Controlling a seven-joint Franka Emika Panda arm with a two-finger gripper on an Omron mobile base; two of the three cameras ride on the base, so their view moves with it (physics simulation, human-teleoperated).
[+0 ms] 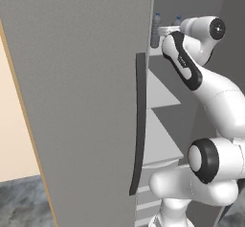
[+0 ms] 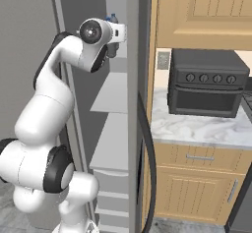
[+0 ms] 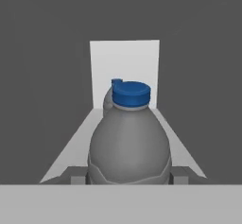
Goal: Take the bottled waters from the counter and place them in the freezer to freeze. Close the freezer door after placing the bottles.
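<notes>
2 grey bottled waters [image 3: 128,142] with blue caps, one held in the gripper, the other upright on top freezer [image 1: 162,92] shelf behind it; freezer door [image 1: 81,101] open; counter [image 2: 197,126] bare of bottles

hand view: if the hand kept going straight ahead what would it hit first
The second bottle, behind the one held in the gripper. Behind it is the freezer's back wall.

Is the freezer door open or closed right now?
Open. The door swings out toward the camera, so the shelves and two bottles inside the freezer show beside it.
</notes>
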